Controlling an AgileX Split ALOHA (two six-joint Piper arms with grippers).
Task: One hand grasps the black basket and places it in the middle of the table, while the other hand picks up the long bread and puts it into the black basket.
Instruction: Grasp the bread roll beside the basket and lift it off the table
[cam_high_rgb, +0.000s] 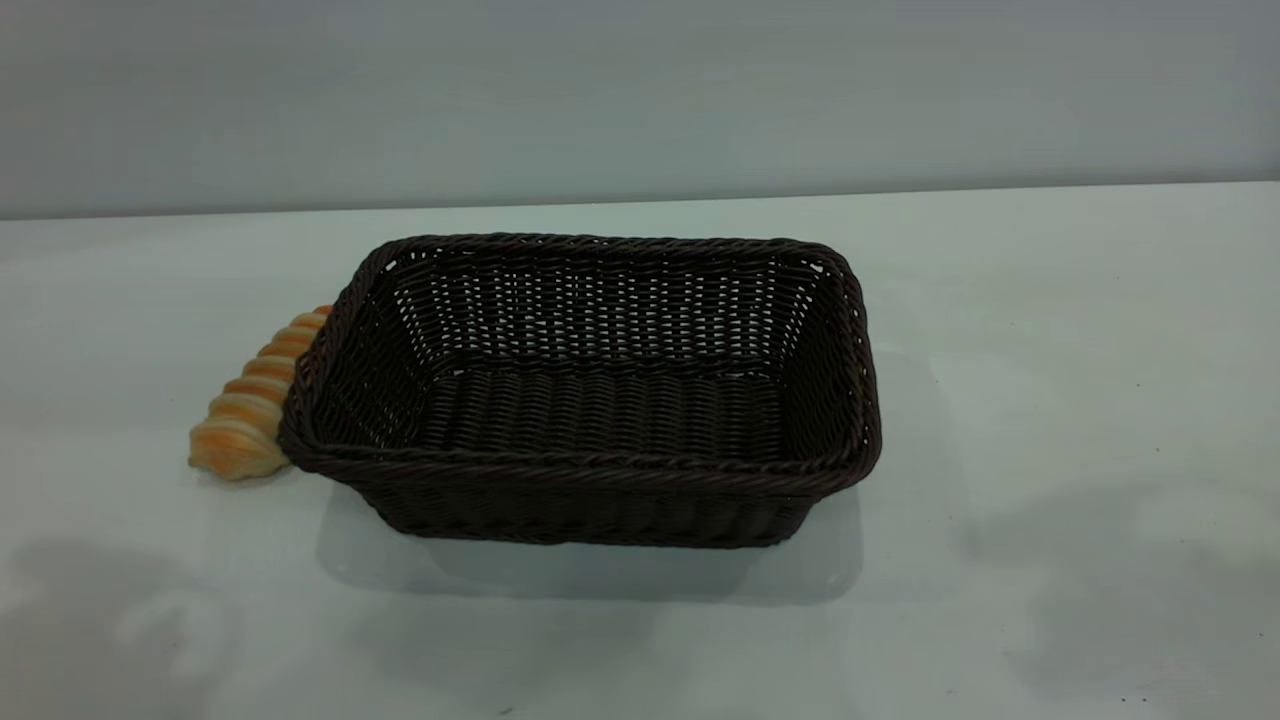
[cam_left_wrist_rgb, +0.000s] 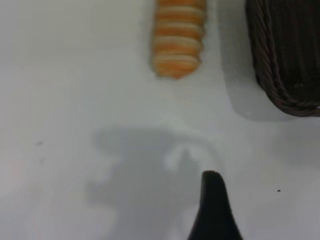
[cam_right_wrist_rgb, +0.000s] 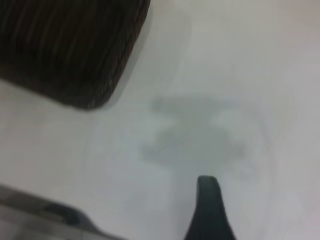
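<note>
The black basket (cam_high_rgb: 580, 390) sits upright mid-table (cam_high_rgb: 1050, 400), long axis left-right. The long bread (cam_high_rgb: 250, 400) lies just left of it, with a gap between, long axis running front to back. Left tool (cam_left_wrist_rgb: 212, 200) and right tool (cam_right_wrist_rgb: 209, 205) hover above the table; jaw state cannot be told.

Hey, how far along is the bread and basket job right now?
Barely begun. The black basket sits empty around mid-table, so its placement may already be done, though neither gripper holds it. The long bread lies on the table beside the basket's left side. In hand: nothing; the left gripper's one visible finger hangs above bare table short of the bread. Left: grasp the bread, drop it in.
</note>
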